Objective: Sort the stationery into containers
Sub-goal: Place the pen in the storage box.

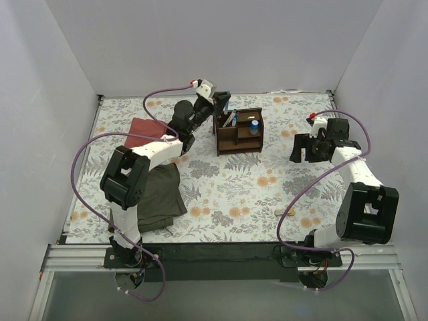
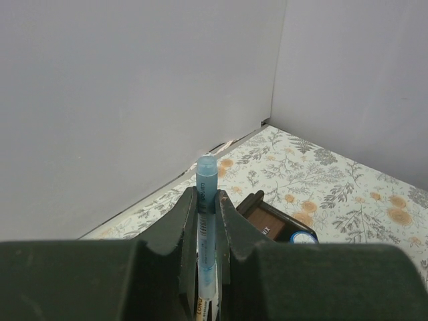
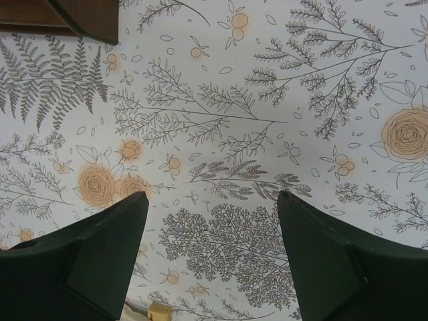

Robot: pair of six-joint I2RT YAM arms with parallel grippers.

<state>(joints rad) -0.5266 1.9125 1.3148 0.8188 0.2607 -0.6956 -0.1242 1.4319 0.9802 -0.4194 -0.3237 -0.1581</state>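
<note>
While the left gripper (image 1: 221,101) hangs by the back left corner of the brown organiser (image 1: 239,130), the top view shows the right gripper (image 1: 302,148) well to its right over the flowered tablecloth (image 1: 267,184). A blue-capped cylinder (image 1: 255,125) stands in the organiser. A beige eraser (image 1: 282,211) lies near the right arm's base.

From the left wrist, the jaws are clamped on an upright light blue pen (image 2: 207,175).

From the right wrist, the jaws stand wide apart above the cloth.
</note>
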